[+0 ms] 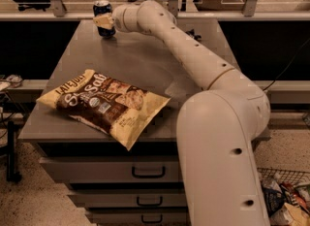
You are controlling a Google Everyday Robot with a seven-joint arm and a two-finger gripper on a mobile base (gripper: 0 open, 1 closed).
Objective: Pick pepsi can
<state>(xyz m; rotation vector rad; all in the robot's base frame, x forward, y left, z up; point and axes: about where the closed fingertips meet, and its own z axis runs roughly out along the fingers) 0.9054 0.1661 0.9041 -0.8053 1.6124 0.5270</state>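
Observation:
The pepsi can (101,10) is a small dark-blue can with a silver top. It stands upright at the far left of the grey cabinet top (145,60). My gripper (103,22) is at the can, reaching in from the right, and a cream part of it crosses the can's front. My long cream arm (193,55) stretches from the lower right across the top to the can. The can's lower part shows below the gripper, at the surface.
A large chip bag (104,101) lies flat near the front left of the cabinet top. Drawers (145,171) sit below the front edge. Chairs and railings stand behind the cabinet. A wire basket of packets (286,201) is on the floor at the lower right.

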